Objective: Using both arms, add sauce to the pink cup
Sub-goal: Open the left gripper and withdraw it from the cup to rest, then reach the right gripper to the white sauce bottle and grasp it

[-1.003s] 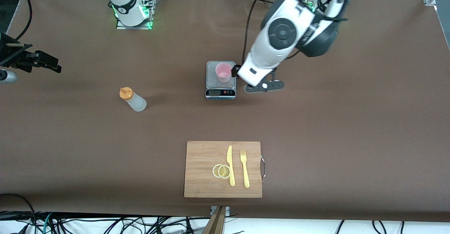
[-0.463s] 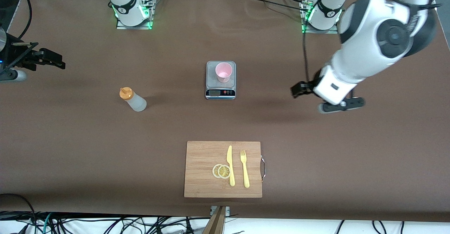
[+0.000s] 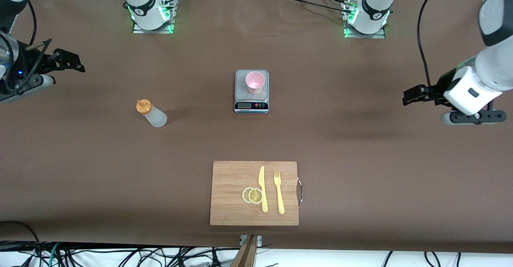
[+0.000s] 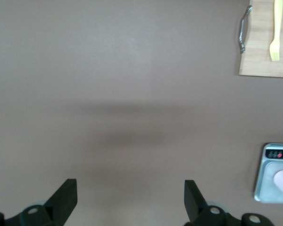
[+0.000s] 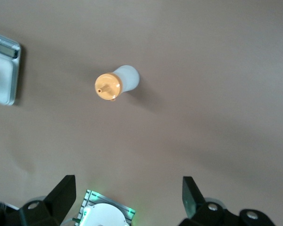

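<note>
1. From my remote seat I see the small pale pink translucent plastic cup (image 3: 255, 81) standing upright on a flat grey kitchen scale (image 3: 251, 98) at mid-worktop (image 3: 360, 158).
2. The small whitish translucent squeeze bottle of sauce with an orange nozzle cap (image 3: 151, 114) stands upright at about nine o'clock from the scale, well apart from it, toward the right arm's end.
3. What changed: a second ago the left gripper (image 3: 409, 94) hung just beside the cup; it has swung away to three o'clock, over bare worktop near the left arm's end, jaws apart and holding nothing.
4. The right gripper (image 3: 72, 63) hovers at the nine o'clock edge, jaws apart, empty, having edged slightly inward.
5. At six o'clock lies a bamboo cutting board (image 3: 232, 179) with a yellow plastic knife (image 3: 262, 189), yellow fork (image 3: 279, 193) and lemon slices (image 3: 252, 195).
6. My judgement: the cup looks placed, so fetching the bottle with the right arm comes next; no sauce is added yet.
</note>
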`<action>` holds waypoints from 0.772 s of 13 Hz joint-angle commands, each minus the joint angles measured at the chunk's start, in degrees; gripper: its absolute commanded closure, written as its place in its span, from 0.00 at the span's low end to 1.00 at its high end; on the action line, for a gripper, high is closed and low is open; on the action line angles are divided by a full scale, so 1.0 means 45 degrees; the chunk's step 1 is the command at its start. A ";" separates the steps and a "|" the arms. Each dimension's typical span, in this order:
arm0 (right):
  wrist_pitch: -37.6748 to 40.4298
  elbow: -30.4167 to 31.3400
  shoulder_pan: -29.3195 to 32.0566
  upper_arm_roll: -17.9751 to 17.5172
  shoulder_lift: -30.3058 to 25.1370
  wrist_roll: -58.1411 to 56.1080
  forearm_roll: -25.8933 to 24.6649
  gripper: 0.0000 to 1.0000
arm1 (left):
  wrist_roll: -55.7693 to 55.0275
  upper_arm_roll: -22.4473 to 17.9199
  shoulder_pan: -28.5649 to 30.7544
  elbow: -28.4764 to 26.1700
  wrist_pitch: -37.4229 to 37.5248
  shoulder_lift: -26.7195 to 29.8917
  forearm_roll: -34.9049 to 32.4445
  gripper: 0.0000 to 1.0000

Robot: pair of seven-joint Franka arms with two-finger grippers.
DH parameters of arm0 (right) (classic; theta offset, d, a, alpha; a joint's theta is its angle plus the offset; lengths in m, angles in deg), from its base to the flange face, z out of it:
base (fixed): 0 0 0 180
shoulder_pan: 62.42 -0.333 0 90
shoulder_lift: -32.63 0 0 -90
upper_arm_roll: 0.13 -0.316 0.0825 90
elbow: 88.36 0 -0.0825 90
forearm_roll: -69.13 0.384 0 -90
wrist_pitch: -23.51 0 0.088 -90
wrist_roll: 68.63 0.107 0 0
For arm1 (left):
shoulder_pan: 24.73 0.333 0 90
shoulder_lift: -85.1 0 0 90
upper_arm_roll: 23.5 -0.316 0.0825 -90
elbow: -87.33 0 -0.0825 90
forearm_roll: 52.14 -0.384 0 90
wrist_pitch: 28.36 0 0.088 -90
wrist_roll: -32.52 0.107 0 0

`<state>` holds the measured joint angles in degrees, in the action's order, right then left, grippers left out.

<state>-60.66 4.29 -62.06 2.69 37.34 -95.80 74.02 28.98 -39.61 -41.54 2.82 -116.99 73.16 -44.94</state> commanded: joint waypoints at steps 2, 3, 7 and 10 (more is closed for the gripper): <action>-0.0007 0.0193 0.0253 0.0680 0.0533 -0.3077 0.1292 0.00 | 0.0496 0.1638 0.1988 0.0031 0.0281 0.0563 -0.0350 0.00; -0.0104 0.0233 0.0389 0.0778 0.0748 -0.4129 0.1586 0.00 | 0.0496 0.2535 0.2848 0.0031 0.0300 0.0719 -0.0369 0.00; -0.0299 0.0350 0.1657 0.0799 0.2094 -0.8367 0.3419 0.00 | 0.0496 0.4184 0.4320 -0.0203 0.0533 0.1247 -0.0369 0.00; -0.0747 0.0370 0.2576 0.0799 0.3908 -1.2094 0.5195 0.00 | 0.0593 0.4224 0.4341 -0.0515 0.1003 0.1404 -0.0795 0.00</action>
<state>-62.99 6.45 -52.69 6.61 50.33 -140.87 92.72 30.05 -21.85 -23.07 2.49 -113.07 77.91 -45.51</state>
